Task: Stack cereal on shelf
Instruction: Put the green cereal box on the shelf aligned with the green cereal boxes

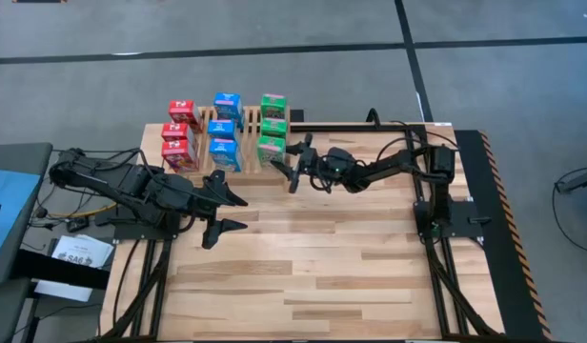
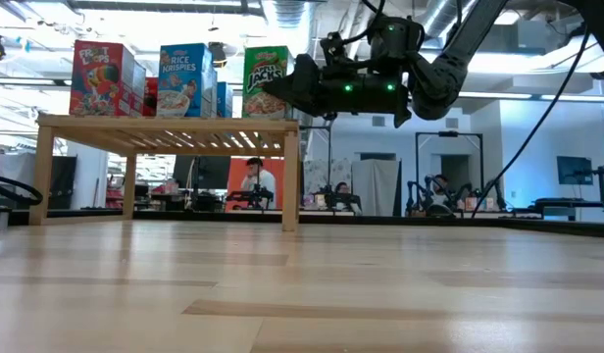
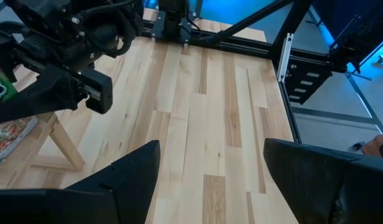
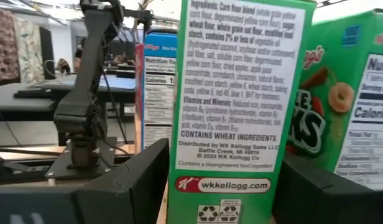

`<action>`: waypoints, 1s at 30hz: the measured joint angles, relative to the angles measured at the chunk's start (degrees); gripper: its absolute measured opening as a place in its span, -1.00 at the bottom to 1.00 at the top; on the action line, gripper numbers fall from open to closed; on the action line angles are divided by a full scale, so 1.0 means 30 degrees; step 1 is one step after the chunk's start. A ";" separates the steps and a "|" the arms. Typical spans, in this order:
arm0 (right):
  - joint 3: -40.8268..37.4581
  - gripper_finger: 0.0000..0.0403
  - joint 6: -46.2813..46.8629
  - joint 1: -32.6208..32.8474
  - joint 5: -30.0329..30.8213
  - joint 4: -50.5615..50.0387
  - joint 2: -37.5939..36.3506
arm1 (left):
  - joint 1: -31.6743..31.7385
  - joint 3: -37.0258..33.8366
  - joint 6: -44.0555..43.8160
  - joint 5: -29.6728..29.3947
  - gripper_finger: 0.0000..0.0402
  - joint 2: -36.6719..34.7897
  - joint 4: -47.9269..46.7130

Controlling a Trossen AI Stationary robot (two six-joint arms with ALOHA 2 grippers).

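Red [image 1: 182,133], blue [image 1: 224,129] and green [image 1: 272,129] cereal boxes stand upright in rows on the slatted wooden shelf [image 2: 165,123] at the table's far left. My right gripper [image 1: 292,162] is level at the shelf's right end, open. Its fingers stand on either side of the nearest green box [image 4: 232,112], which rests on its bottom on the shelf top [image 2: 268,83]. Another green box [image 4: 347,93] stands just behind it. My left gripper [image 1: 242,213] hangs open over bare tabletop in front of the shelf, with nothing between its fingers [image 3: 210,162]. My right gripper comes level from the table's right, with one finger [image 4: 135,180] beside each broad face of the green box and the narrow ingredient side [image 4: 229,155] facing the wrist. Whether either finger touches the box, I cannot tell. The box stands upright on the shelf.
The black frame and cables of the right arm's stand [image 1: 446,191] take up the table's right side. Open plank tabletop [image 1: 313,267] lies toward the near edge. In the low view, people sit in the room beyond the table [image 2: 253,176].
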 joint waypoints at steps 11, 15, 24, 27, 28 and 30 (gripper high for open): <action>-0.0002 0.29 0.0004 0.0491 0.0301 -0.0210 0.0000 | 0.0000 0.0000 -0.0477 0.0000 0.37 0.0000 0.0000; -0.0003 0.29 0.0004 0.0483 0.0301 -0.0609 0.0000 | 0.0000 0.0000 -0.0488 0.0000 0.37 0.0006 0.0000; -0.0083 0.29 -0.0001 0.0287 0.0923 -0.1458 -0.0482 | 0.0000 0.0000 -0.0507 0.0000 0.37 0.0007 0.0002; -0.0069 0.29 -0.0428 0.0384 0.1231 -0.4068 -0.1605 | 0.0000 0.0000 -0.0496 -0.0003 0.37 0.0007 0.0007; -0.0069 0.29 -0.0446 0.0440 0.1318 -0.4896 -0.2003 | 0.0000 0.0000 -0.0467 -0.0001 0.37 0.0007 0.0007; -0.0069 0.29 -0.0582 0.0469 0.1321 -0.5854 -0.2712 | 0.0000 0.0000 -0.0315 -0.0053 0.37 0.0007 0.0012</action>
